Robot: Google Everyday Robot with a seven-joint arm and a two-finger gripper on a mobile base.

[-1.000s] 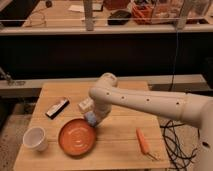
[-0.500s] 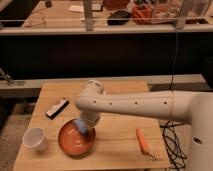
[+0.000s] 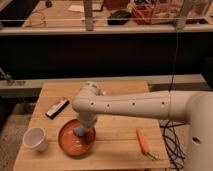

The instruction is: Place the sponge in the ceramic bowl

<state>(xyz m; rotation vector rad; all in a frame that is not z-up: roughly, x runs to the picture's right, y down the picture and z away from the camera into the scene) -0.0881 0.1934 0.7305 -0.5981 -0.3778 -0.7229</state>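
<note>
We are noting the gripper (image 3: 84,127) swung left, now hanging over the ceramic bowl (image 3: 67,145), with the sponge (image 3: 79,132) at its tip. Whether it is clamping the sponge or has let go, we cannot tell.

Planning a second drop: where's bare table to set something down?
Bare wood: between the ceramic bowl and the orange-handled tool; also the far strip behind the arm. Crowded around the bowl: white cup, dark flat object, and the gripper with the sponge over it.
</note>
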